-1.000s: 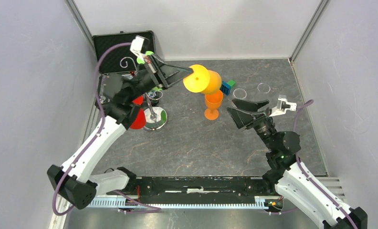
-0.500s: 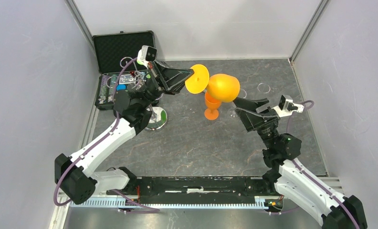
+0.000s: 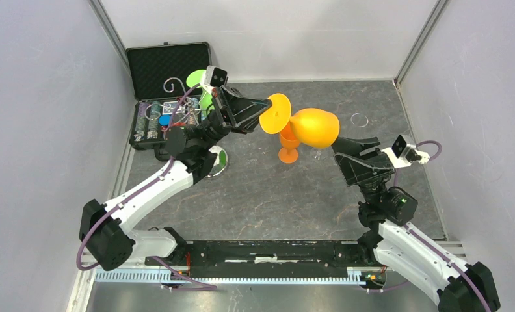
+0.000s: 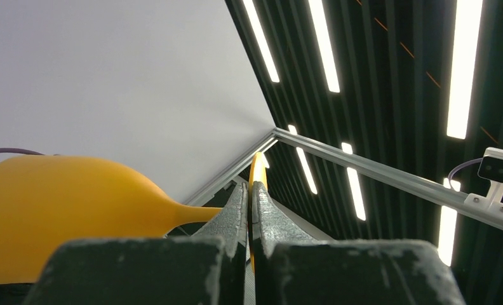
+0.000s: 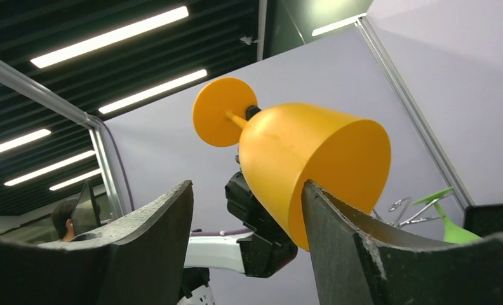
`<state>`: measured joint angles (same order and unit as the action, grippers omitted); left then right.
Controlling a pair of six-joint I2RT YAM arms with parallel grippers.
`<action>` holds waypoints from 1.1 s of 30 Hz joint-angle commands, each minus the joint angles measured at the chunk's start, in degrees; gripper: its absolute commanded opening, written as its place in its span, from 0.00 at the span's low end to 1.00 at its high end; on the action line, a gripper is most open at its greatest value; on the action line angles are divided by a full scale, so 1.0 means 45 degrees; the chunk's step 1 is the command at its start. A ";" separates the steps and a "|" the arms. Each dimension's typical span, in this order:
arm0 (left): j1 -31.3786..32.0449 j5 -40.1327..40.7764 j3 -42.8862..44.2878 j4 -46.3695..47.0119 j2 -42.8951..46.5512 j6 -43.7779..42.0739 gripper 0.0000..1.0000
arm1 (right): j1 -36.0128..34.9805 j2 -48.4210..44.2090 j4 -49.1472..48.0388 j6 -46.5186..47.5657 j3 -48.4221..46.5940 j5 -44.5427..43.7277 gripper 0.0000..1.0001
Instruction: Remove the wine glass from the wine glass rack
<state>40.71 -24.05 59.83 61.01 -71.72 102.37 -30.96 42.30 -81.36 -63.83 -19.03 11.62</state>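
Wine glass (image 3: 313,127): held level aloft by its foot.
Left claw (image 4: 250,197): clamped on the foot disc.
Right claw (image 3: 337,151): spread, beside the bowl.

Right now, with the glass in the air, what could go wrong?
The left gripper pinches only the thin foot of the sideways wine glass; it could swivel or slip. The open right gripper has a finger near the bowl and could knock it. A fall may hit the orange glass below.

Pale walls (image 3: 40,130); grey marbled tabletop (image 3: 274,195); ceiling strip lights (image 4: 322,44)
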 commanded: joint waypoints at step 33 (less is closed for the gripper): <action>0.0993 0.0664 -0.0149 -0.4574 0.2587 -0.6285 1.00 | 0.0025 -0.2158 0.5785 0.5377 -0.2379 -0.1303 0.00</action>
<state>45.04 -22.48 59.81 49.50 -63.86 87.13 -31.00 37.60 -74.04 -54.83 -24.08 13.39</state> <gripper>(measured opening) 0.993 0.020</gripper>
